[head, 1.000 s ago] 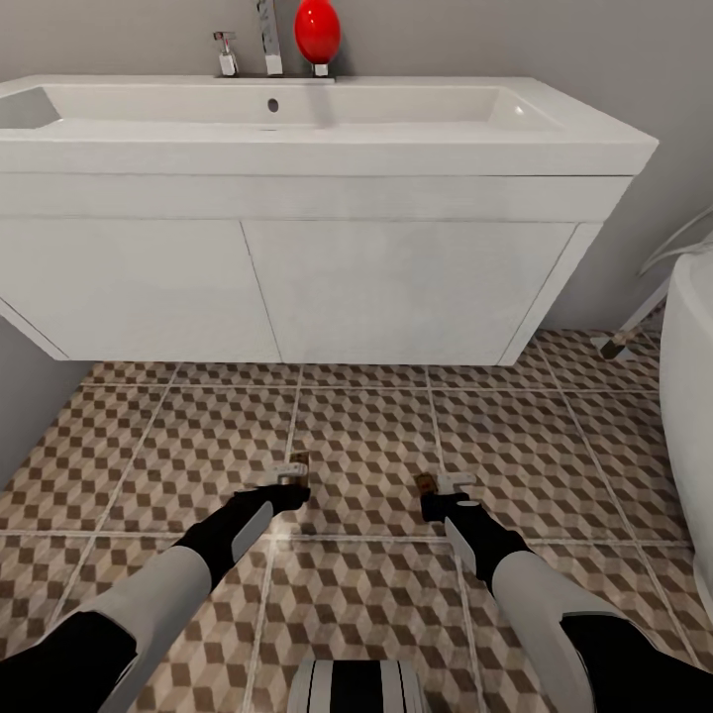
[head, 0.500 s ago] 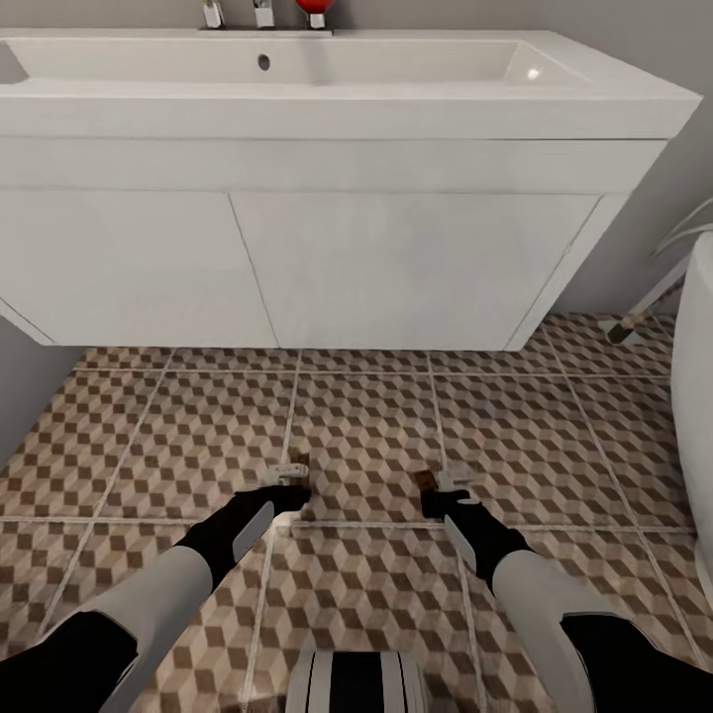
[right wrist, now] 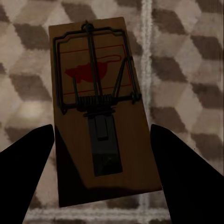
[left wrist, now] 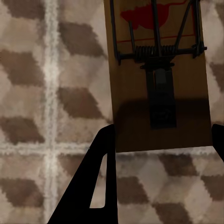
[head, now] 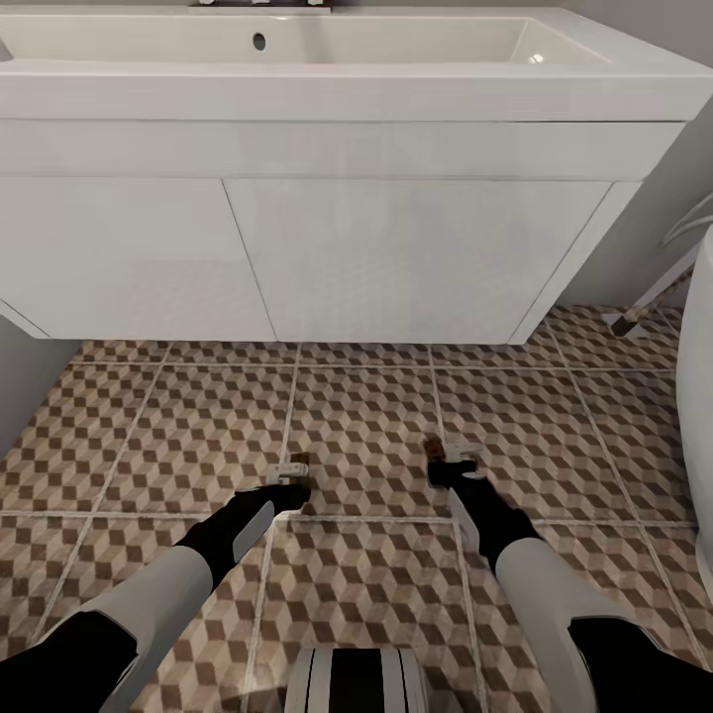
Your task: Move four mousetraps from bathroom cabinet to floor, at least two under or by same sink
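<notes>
**Brown traps low over the tile, both arms near release**

Brown wood fills each wrist view: your left gripper [left wrist: 158,154] pinches one mousetrap [left wrist: 158,70] between its dark fingers, the slab's near end seated between them. In the right wrist view the right gripper [right wrist: 102,163] has its fingers standing apart on either side of the second mousetrap [right wrist: 95,107], with the tips meeting its side edges, so it looks gripped; you cannot be sure it is resting on the bathroom floor [head: 366,426].

From the head view, both traps sit low over the cube-patterned tiles, just in front of the sink [head: 376,248], not under it.

Risks, as a judgement:
- Opening the left jaws while the trap is above the tile could make it bounce or flip.
- Lifting the right arm carelessly may drag its trap along.
- Both traps lie near the sink rather than directly beside it; that placement may fail the condition.
</notes>
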Tool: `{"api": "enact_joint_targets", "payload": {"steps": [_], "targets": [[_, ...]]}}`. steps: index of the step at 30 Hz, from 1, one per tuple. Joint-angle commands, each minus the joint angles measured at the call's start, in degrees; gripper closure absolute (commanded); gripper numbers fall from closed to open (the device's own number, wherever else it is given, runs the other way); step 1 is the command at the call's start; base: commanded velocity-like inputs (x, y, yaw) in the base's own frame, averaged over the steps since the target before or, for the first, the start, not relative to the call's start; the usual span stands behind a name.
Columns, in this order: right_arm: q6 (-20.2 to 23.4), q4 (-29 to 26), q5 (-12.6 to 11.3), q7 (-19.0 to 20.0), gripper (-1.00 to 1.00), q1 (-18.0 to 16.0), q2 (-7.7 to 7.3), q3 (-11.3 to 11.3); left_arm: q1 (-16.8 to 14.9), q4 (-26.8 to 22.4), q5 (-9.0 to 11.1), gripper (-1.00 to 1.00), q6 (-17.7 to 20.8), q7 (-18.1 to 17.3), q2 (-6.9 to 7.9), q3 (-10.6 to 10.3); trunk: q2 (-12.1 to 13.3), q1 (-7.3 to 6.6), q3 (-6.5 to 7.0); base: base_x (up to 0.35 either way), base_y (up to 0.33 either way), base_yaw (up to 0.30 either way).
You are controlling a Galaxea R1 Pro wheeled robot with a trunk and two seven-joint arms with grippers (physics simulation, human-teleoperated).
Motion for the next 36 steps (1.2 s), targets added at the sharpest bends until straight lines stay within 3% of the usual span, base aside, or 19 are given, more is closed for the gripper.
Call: {"api": "enact_joint_targets", "payload": {"steps": [1, 16, 27, 36], "targets": [[0.5, -0.4, 0.4, -0.3, 1.0, 0.0, 0.03, -0.1, 0.0, -0.1, 0.5, 1.0, 0.2, 0.6, 0.06, -0.5, 0.0, -0.01, -0.04, 0.0, 0.0, 0.0], [0.9, -0.6, -0.1, -1.5, 1.0, 0.0, -0.02, -0.2, 0.0, -0.2, 0.5, 1.0, 0.0, 0.6, 0.37, -0.4, 0.0, -0.01, -0.04, 0.0, 0.0, 0.0], [0.9, 0.3, -0.1, -1.6, 1.0, 0.0, 0.01, -0.2, 0.0, -5.1, 0.5, 1.0, 0.1, 0.5, 0.44, -0.2, -0.2, 0.28, -2.47, 0.0, 0.0, 0.0], [0.9, 0.6, -0.1, -1.5, 1.0, 0.0, 0.03, -0.1, 0.0, -7.4, 0.5, 1.0, 0.1, 3.4, 0.41, -0.2, -0.2, 0.28, -2.47, 0.0, 0.0, 0.0]]}}
